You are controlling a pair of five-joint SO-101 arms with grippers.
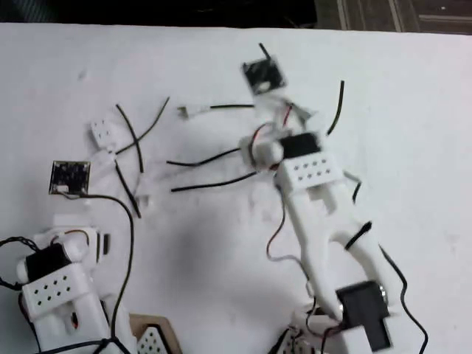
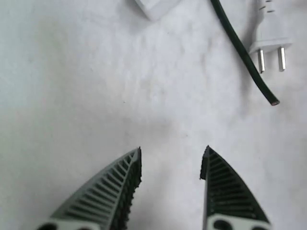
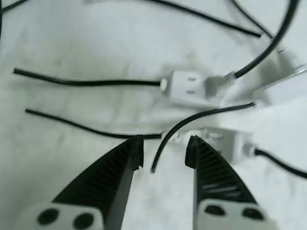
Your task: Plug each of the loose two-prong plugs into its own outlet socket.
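Observation:
My right gripper (image 3: 165,146) is open and low over the table, with the loose end of a black wire (image 3: 160,143) lying between its fingers. A white plug (image 3: 221,139) lies against one fingertip, and a second white plug (image 3: 189,88) on a black lead lies just beyond. From above, that gripper (image 1: 259,153) sits mid-table among the black leads (image 1: 210,182). My left gripper (image 2: 171,160) is open over bare white table; a white two-prong plug (image 2: 271,38) with its black wire (image 2: 240,52) lies ahead of it and off to one side. A white socket block (image 1: 103,133) rests at the left.
A small dark circuit board (image 1: 70,177) is mounted on my left gripper, and another on my right gripper. Several short black wires are scattered between them. A wooden-edged piece (image 1: 158,335) sits at the front edge beside the left arm (image 1: 55,287).

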